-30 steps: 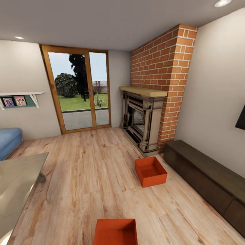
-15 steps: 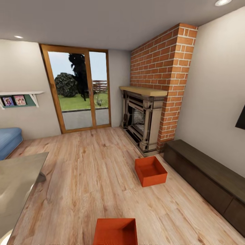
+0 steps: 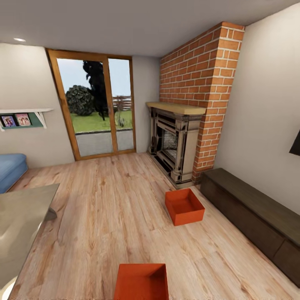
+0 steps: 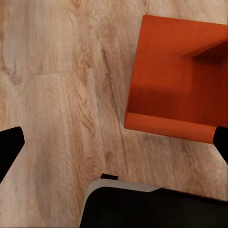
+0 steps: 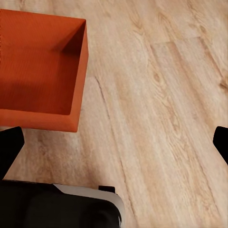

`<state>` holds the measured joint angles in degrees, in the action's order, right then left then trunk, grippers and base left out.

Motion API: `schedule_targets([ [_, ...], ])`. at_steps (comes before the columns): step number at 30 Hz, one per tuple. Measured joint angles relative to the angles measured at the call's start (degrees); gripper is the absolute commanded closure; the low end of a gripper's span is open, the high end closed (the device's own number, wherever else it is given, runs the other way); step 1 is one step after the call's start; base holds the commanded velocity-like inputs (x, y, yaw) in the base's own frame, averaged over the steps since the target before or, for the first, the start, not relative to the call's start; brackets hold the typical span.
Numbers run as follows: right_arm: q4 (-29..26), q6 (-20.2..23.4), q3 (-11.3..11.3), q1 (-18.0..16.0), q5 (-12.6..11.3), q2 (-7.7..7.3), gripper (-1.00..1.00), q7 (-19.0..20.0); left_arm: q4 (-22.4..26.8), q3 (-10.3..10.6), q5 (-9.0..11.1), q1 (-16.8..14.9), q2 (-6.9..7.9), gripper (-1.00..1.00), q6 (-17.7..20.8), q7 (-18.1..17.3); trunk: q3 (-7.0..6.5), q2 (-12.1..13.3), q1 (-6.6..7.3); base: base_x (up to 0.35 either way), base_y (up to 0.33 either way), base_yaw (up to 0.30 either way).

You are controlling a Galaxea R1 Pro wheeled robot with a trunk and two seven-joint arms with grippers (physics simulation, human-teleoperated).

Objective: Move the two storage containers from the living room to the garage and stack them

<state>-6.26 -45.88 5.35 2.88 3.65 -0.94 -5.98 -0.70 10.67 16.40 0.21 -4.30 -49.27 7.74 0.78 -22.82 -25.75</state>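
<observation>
While both storage containers sit on the light wood plank floor [image 3: 108,200] of the living room, you are at the very first step: closing in on a bin to pick it up. The near container [image 3: 141,281] lies at the bottom edge of the head view, directly in front of you; the far container [image 3: 184,206] rests further ahead, by the fireplace [image 3: 173,143] and the far end of the long dark bench [image 3: 254,216].

Your left claw [image 4: 114,142] is released, its dark fingertips spread wide at the two sides of the left wrist view, with the near container's wall just ahead of it and off to one side. Your right claw [image 5: 114,142] is likewise released and grasping nothing, the same bin's corner lying beside it on the bare planks. Neither claw touches the bin.

The next move, as I judge it, calls for bringing the arms down and inward so each claw meets an opposite thin wall, then clenching evenly. The walls are low and thin, so an uneven grip could tilt or slip the bin. The garage lies out of view.
</observation>
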Motion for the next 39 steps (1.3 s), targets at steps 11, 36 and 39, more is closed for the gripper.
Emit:
schedule_targets([
  [11, -21.62, 14.51, -0.11, -0.18, -0.20, -0.23, -1.00, -0.14, 28.67, 0.01, 0.10, -0.04, 4.50, -1.00, 23.43, -0.03, 1.00, 0.01, 0.00, 0.000, 0.000, 0.000],
  [36, -24.61, 37.28, -0.21, -12.44, -0.71, -0.16, -1.00, 3.95, 50.55, -4.30, -0.39, -5.96, 6.40, -1.00, 58.13, 0.18, 3.29, 0.03, 0.00, 0.000, 0.000, 0.000],
  [39, -24.68, 37.54, -0.20, -12.55, -0.70, -0.16, -1.00, 4.05, 50.88, -4.12, -0.96, -6.25, 6.22, -1.00, 58.69, 0.04, 3.57, 0.03, 0.00, 0.000, 0.000, 0.000],
])
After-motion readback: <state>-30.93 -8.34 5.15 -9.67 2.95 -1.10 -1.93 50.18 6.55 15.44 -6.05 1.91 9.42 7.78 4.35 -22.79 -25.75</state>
